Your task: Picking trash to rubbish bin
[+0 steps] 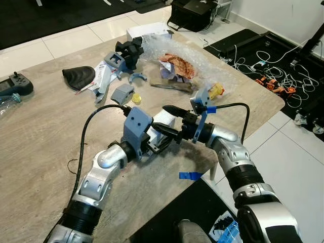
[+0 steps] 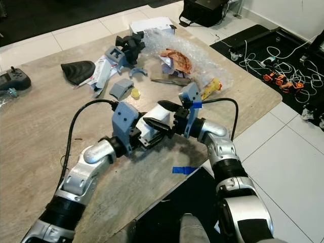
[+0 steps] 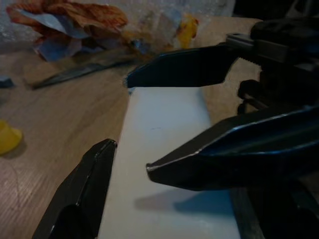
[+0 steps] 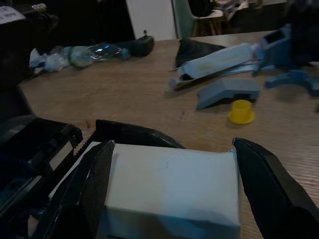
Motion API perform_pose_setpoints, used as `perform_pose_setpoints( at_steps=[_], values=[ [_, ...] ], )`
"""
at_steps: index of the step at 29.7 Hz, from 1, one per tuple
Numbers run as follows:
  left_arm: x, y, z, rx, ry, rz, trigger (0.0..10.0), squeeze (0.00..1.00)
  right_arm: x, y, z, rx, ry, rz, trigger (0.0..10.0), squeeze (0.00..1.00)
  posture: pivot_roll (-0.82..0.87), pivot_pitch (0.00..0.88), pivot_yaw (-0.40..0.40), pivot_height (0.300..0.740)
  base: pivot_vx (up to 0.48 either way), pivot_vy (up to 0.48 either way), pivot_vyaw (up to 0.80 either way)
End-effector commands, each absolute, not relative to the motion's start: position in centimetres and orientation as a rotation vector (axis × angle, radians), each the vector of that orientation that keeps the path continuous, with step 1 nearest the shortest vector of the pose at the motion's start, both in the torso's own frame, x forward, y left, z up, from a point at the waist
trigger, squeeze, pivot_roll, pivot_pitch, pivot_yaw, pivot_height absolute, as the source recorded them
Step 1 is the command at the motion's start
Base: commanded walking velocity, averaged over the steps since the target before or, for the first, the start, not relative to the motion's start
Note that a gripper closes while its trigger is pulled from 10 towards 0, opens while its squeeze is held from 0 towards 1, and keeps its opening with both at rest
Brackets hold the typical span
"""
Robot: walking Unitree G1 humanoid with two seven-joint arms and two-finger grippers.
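A white box [image 1: 165,119] sits low over the wooden table [image 1: 40,136] near its front edge, between my two grippers. My left gripper [image 1: 158,137] reaches in from the left and is shut on the white box [image 3: 164,164], one finger [image 3: 75,199] along its side. From the right, my right gripper [image 1: 163,120] faces it, open, one finger past the far end of the box [image 4: 169,184], the other over its top. In the left wrist view one right finger hovers over the box's top face and casts a shadow on it. I see no rubbish bin.
Trash lies further back on the table: bubble wrap with a crumpled orange wrapper [image 1: 177,64], a yellow cap [image 1: 136,97], blue-grey plastic parts [image 1: 121,92], a black pouch [image 1: 78,76]. A controller [image 1: 15,83] lies far left. Blue tape [image 1: 190,175] marks the table edge. Cables [image 1: 276,76] cover the floor to the right.
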State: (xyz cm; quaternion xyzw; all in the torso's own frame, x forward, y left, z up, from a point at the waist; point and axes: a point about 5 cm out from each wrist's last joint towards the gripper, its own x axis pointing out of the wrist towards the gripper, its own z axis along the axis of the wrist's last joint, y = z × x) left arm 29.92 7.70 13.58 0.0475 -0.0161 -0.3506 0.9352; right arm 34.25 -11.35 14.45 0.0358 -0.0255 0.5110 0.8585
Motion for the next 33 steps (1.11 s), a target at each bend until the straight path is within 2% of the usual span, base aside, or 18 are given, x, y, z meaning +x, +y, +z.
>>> perform_pose_setpoints(
  at_steps=[1,9,11,15,25,29,33],
  values=[
    [30.4,6.9,14.2,0.087,-0.060,-0.712,10.0,0.00,33.8,-11.2,13.7,0.083,-0.022,1.087,10.0,0.00,-0.05,0.073,-0.001,0.740,0.000,0.000,0.00],
    [30.8,6.3,14.4,0.092,-0.068,-0.714,10.0,0.00,33.4,-12.6,13.6,-0.045,0.032,1.113,10.0,0.00,-0.05,0.074,0.004,0.740,0.000,0.000,0.00],
    [30.8,6.8,14.1,0.105,-0.056,-0.714,10.0,0.00,33.2,-13.7,13.3,-0.100,0.077,1.115,10.0,0.00,-0.05,0.080,0.005,0.740,0.000,0.000,0.00],
    [31.1,7.8,13.8,0.134,-0.043,-0.681,10.0,0.00,32.6,-14.4,13.2,-0.109,0.128,1.157,10.0,0.00,-0.05,0.083,0.003,0.740,0.000,0.000,0.00],
    [31.4,8.8,13.5,0.159,-0.029,-0.642,10.0,0.00,33.6,-15.6,14.8,-0.194,0.031,1.027,10.0,0.00,-0.05,0.091,0.003,0.740,0.000,0.000,0.00],
    [31.5,9.2,13.4,0.167,-0.025,-0.635,10.0,0.00,33.6,-16.5,15.1,-0.190,0.052,1.023,10.0,0.00,-0.05,0.092,0.002,0.740,0.000,0.000,0.00],
    [31.6,9.3,13.4,0.168,-0.026,-0.632,10.0,0.00,33.3,-16.2,15.1,-0.163,0.052,1.043,10.0,0.00,-0.05,0.093,0.001,0.740,0.000,0.000,0.00]
  ],
)
